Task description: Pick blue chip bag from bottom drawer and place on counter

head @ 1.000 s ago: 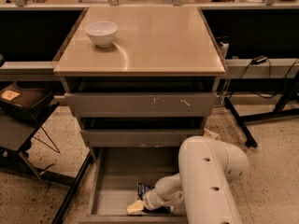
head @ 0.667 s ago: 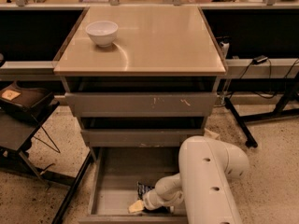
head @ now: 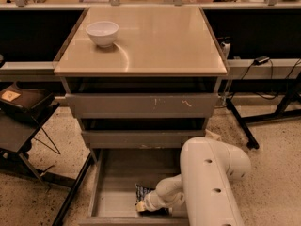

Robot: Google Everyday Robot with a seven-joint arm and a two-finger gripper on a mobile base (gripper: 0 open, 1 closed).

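The tool has drawn in since the earlier frames; arm, bag and bowl all sit much as they did a second ago.

The white, thick-bodied robot arm [head: 207, 182] reaches down from the lower right into the open grey metal bottom drawer [head: 115, 192], the lowest of three in the cabinet. Its tool [head: 142, 207] is low inside the drawer, close to the front wall and right of the drawer's middle. It sits at the near edge of the small crinkled dark navy chip bag [head: 143, 191], which lies on the drawer floor. The tool appears to meet the bag and has been closing, but I cannot tell whether it is still partly open, closed or gripping. Part of the bag is hidden behind the arm's pale wrist, and the left half of the drawer floor shows plain grey.

Above, the two narrower grey drawers, upper [head: 141, 106] and middle [head: 141, 138], each show a dark gap over the front panel.

The glossy tan-beige square worktop [head: 160, 41] that caps the cabinet carries a small white round bowl [head: 102, 33] near its far left corner. The bowl is well apart from the arm. A dark side table [head: 23, 126] stands to the left of the cabinet on the speckled floor [head: 273, 173].
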